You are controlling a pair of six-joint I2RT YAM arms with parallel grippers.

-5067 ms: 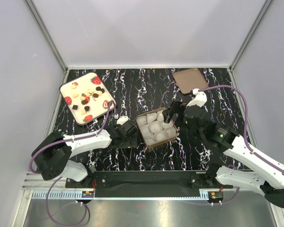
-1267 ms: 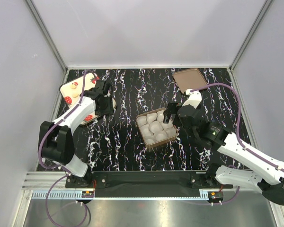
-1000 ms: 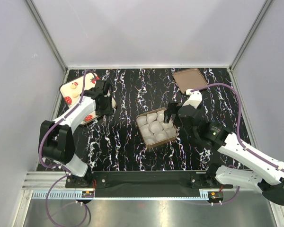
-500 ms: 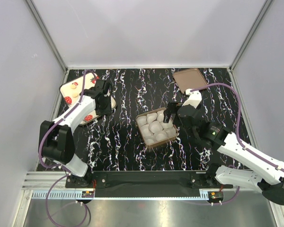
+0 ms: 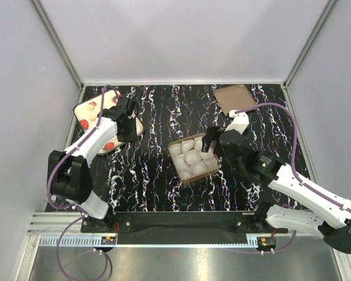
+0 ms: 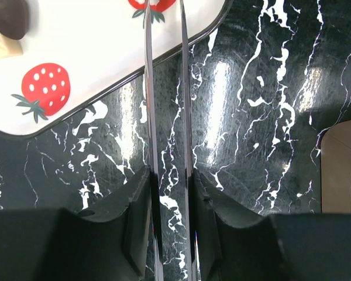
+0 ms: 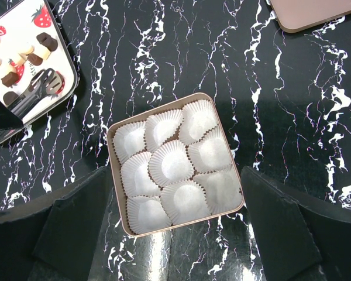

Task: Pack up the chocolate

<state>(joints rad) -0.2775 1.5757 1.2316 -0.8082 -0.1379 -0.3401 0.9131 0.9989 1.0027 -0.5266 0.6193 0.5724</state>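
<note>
Because the chocolate (image 7: 24, 54) lies loose on the strawberry-print tray (image 6: 105, 52) at the far left of the surface (image 5: 164, 111), the left pincer (image 6: 164, 17) reaches over that tray with metal tongs squeezed almost shut. Their tips are out of sight, so I cannot tell whether a piece sits between them. None is packed yet: the paper cups (image 7: 171, 161) in the brown box (image 7: 110, 146) look empty. The right pincer (image 7: 175, 175) hovers spread wide over the box.
</note>
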